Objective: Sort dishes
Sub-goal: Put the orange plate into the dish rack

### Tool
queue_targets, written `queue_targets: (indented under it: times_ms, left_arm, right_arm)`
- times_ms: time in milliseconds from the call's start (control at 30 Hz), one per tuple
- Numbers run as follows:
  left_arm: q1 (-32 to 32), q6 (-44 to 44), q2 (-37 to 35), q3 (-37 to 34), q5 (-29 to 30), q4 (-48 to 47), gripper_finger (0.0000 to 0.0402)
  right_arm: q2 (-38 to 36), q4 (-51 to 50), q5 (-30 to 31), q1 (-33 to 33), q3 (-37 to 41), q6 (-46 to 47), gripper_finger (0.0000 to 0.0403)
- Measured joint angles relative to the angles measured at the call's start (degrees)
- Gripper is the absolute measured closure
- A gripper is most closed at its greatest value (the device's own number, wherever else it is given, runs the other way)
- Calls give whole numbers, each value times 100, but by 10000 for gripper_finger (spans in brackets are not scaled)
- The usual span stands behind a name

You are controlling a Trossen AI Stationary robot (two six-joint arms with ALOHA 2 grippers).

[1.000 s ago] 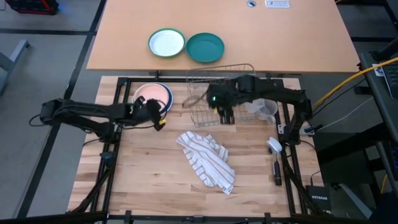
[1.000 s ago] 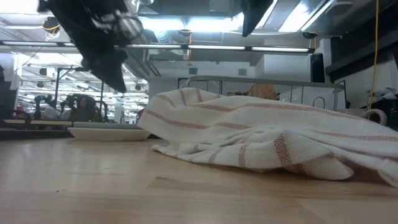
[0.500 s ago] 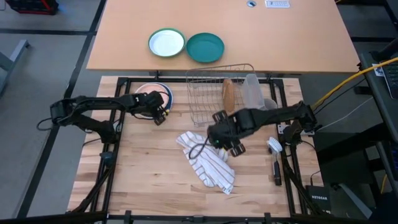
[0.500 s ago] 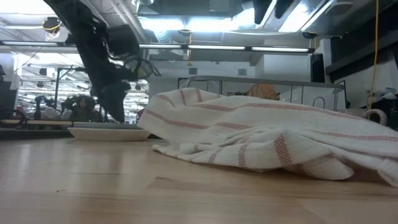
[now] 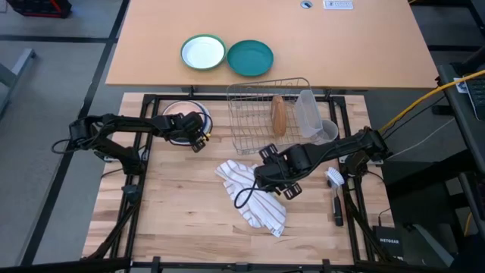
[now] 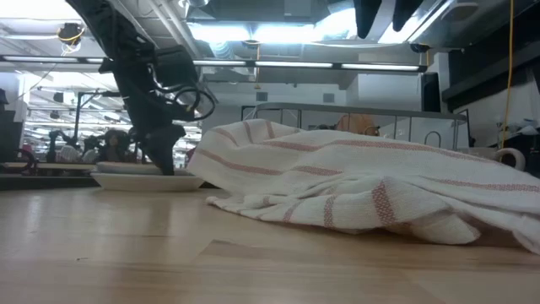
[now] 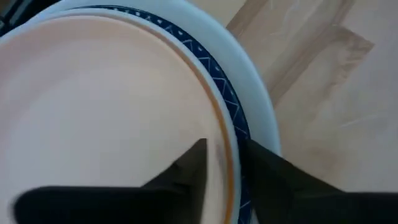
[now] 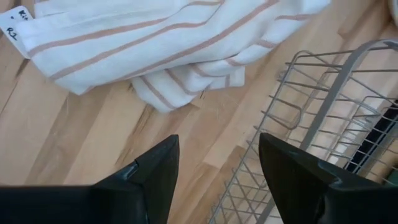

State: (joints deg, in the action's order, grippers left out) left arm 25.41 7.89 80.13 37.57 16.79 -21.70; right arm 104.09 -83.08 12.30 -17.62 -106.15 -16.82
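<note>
The plates [image 5: 182, 121] lie stacked at the desk's [image 5: 182, 212] far left, none upright in the rack [image 5: 261, 114]. The left gripper [image 7: 221, 165] straddles the top plate's [image 7: 93, 118] rim, fingers slightly apart, not clamped. The plates look stiff, glazed, slippery and breakable; the rim is the only hold. The right gripper [image 8: 217, 165] hovers apart and empty between towel [image 5: 254, 197] and rack.

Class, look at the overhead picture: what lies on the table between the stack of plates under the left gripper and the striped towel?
Nothing: between the stack of plates and the striped towel the high view shows only bare wooden table.
</note>
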Motion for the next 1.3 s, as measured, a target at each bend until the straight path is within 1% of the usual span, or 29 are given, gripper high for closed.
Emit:
queue_targets:
  times_ms: [100,167,333,400,500,667,733,833,1033,1167,1300]
  left_arm:
    - [-38,15,-10,74,7,-89,379]
    - [-76,-55,-11,174,3,-88,390]
    - [-198,-98,-21,562,-12,-543,385]
    - [-265,-103,-25,766,-12,-898,393]
    - [-408,-87,-25,1066,-23,-1458,394]
    - [-729,-86,-27,1532,-23,-2327,396]
    - [-847,-88,-35,1651,-21,-2513,396]
    - [-957,-105,-54,1690,-22,-2522,394]
    - [-1066,189,-56,1684,-19,-2761,397]
    - [-1308,263,-134,1684,-85,-2998,398]
    - [-1625,408,-377,1683,-81,-3071,398]
  right_arm:
    - [0,154,341,1,0,0,178]
    - [0,182,602,1,0,-2,178]
    - [0,435,915,1,0,-20,178]
    - [0,545,1035,1,0,-22,178]
    - [0,749,1214,1,0,-72,178]
    - [68,1154,1383,1,0,-536,178]
    - [100,1373,1398,8,0,-748,178]
    - [184,1677,1414,36,-2,-1035,178]
    - [431,1887,1368,91,-2,-1092,178]
    - [710,1947,1427,240,-2,-1503,178]
    - [926,2114,1640,451,-2,-1935,178]
